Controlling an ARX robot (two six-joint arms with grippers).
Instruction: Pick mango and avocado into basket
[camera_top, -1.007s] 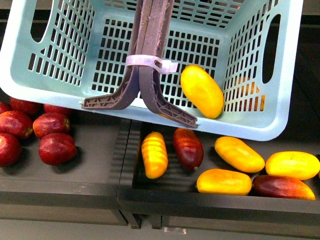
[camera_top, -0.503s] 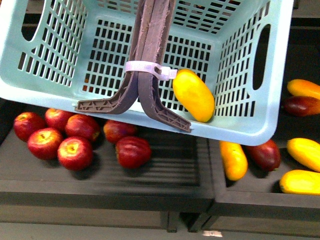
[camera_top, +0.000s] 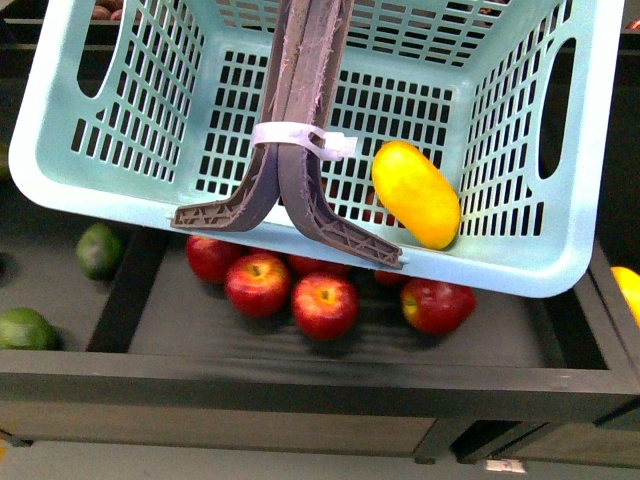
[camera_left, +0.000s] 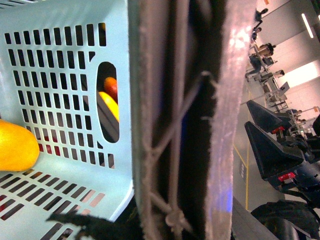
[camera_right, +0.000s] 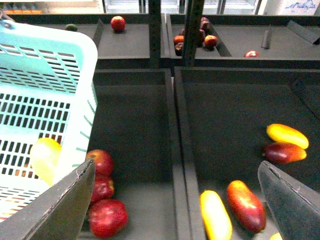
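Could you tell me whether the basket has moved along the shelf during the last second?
Yes. The basket has shifted left along the shelf: it hung above the loose mangoes, and now hangs above the apples, near green fruit.

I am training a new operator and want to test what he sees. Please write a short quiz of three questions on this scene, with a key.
1. True or false: the mango lies inside the basket.
2. In the front view, which fruit lies in the tray beneath the basket? A) red apples B) oranges C) pears
3. Fill in: the right hand is ____ and holds nothing.
Key: 1 true; 2 A; 3 open.
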